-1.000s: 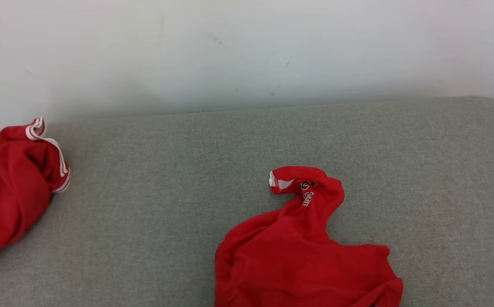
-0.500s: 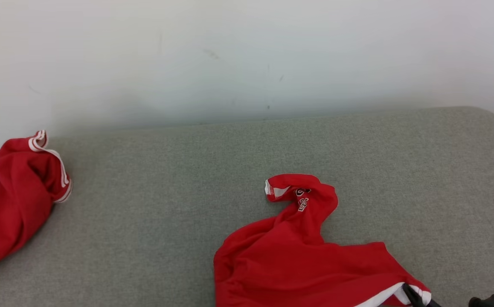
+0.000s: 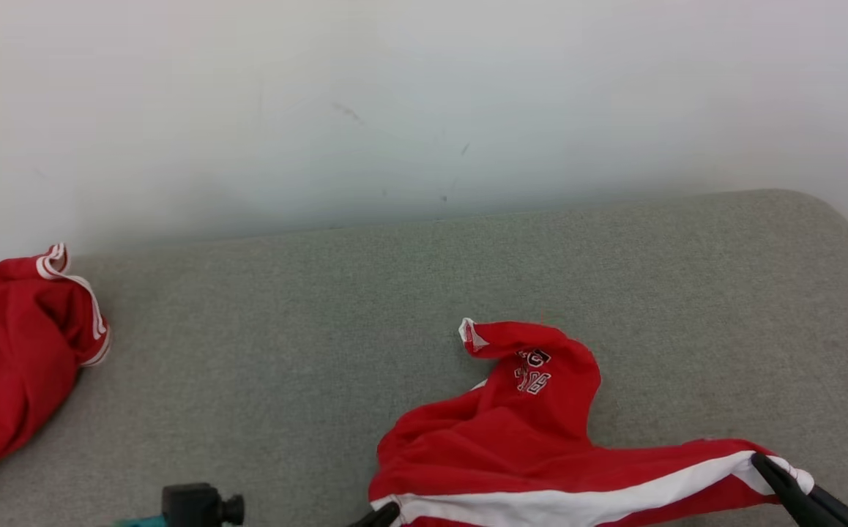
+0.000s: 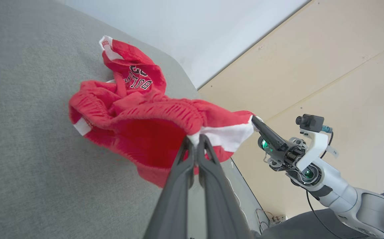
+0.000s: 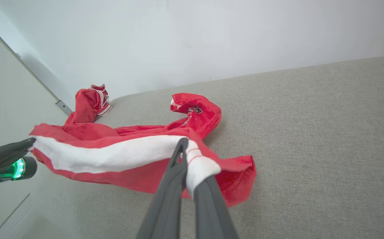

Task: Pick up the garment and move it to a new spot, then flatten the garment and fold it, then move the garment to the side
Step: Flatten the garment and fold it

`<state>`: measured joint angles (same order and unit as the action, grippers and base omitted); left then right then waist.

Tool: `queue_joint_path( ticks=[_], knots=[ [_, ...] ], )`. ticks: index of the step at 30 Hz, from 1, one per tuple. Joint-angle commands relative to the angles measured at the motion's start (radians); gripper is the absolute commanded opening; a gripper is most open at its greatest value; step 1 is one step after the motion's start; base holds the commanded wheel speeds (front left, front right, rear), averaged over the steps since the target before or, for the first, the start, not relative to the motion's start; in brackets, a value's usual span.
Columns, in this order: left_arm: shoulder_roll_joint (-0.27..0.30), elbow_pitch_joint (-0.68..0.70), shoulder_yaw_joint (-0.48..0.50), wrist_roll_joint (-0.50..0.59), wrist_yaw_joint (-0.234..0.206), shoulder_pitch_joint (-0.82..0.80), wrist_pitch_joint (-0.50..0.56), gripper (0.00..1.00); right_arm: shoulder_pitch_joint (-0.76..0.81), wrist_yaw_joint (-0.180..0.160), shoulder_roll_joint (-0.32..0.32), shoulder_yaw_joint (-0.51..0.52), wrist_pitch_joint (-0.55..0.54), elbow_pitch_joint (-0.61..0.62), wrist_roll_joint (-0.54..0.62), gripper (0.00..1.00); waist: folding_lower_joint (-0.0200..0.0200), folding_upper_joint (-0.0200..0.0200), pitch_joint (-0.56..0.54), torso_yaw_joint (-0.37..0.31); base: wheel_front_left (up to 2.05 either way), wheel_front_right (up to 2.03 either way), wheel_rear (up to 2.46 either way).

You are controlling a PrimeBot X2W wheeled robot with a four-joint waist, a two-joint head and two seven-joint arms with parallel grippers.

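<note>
left gripper (image 4: 195, 139) and right gripper (image 5: 184, 147) are each clamped tight on the white band of the shorts (image 3: 512, 439). since a second ago that near edge has lifted and stretched; the far part rests on the grey cushion (image 3: 285, 329). i judge the pickup secured.

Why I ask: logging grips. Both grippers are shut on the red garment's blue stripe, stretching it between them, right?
The stripe is white, not blue, as the right wrist view shows. The left gripper and right gripper are shut on the red garment's white stripe, stretching it between them.
</note>
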<state>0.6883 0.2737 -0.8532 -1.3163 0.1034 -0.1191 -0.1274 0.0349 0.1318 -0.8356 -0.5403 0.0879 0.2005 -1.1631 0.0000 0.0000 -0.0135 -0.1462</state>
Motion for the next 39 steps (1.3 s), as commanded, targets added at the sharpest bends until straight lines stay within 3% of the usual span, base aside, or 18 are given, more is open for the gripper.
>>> queue_joint_path(
  ticks=[1, 12, 15, 20, 25, 29, 31, 32, 35, 39],
  knots=[
    [0.025, 0.06, 0.023, -0.031, -0.009, 0.01, 0.001, 0.0, 0.032, -0.002, -0.042, 0.033, -0.013, 0.06, -0.052, 0.0, 0.0, 0.0, -0.002, -0.004, 0.0, 0.0, 0.0],
    [0.105, 0.302, 0.149, -0.141, -0.064, -0.054, 0.021, 0.0, 0.125, -0.002, -0.247, 0.217, -0.042, 0.367, -0.267, 0.0, 0.0, 0.0, 0.017, -0.007, 0.0, 0.0, 0.0],
    [0.123, 0.29, 0.187, -0.138, -0.093, -0.133, 0.059, 0.0, 0.081, -0.002, -0.296, 0.262, -0.065, 0.403, -0.289, 0.0, 0.0, 0.0, 0.046, -0.002, 0.0, 0.0, 0.0],
    [0.12, 0.21, 0.226, -0.135, -0.123, -0.299, 0.141, 0.0, -0.041, -0.002, -0.317, 0.291, -0.12, 0.383, -0.303, 0.0, 0.0, 0.0, 0.129, 0.009, 0.0, 0.0, 0.0],
    [0.044, -0.023, 0.24, -0.076, -0.138, -0.654, 0.279, 0.0, -0.386, -0.002, -0.241, 0.26, -0.245, 0.235, -0.251, 0.0, 0.0, 0.0, 0.275, 0.037, 0.0, 0.0, 0.0],
    [-0.033, -0.202, 0.231, 0.01, -0.134, -0.909, 0.328, 0.0, -0.7, -0.002, -0.11, 0.207, -0.314, 0.089, -0.136, 0.0, 0.0, 0.0, 0.388, 0.05, 0.0, 0.0, 0.0],
    [-0.082, -0.296, 0.236, 0.063, -0.123, -1.03, 0.305, 0.0, -0.869, -0.002, -0.017, 0.179, -0.318, 0.009, -0.059, 0.0, 0.0, 0.0, 0.441, 0.055, 0.0, 0.0, 0.0],
    [-0.082, -0.296, 0.236, 0.063, -0.123, -1.03, 0.305, 0.0, -0.869, -0.002, -0.017, 0.179, -0.318, 0.009, -0.059, 0.0, 0.0, 0.0, 0.441, 0.055, 0.0, 0.0, 0.0],
    [-0.143, -0.433, 0.238, 0.154, -0.104, -1.207, 0.258, 0.0, -1.103, -0.002, 0.114, 0.156, -0.3, -0.121, 0.046, 0.0, 0.0, 0.0, 0.523, 0.053, 0.0, 0.0, 0.0],
    [-0.221, -0.611, 0.243, 0.27, -0.063, -1.398, 0.129, 0.0, -1.338, -0.002, 0.251, 0.115, -0.225, -0.264, 0.172, 0.0, 0.0, 0.0, 0.622, 0.052, 0.0, 0.0, 0.0]
  ],
)
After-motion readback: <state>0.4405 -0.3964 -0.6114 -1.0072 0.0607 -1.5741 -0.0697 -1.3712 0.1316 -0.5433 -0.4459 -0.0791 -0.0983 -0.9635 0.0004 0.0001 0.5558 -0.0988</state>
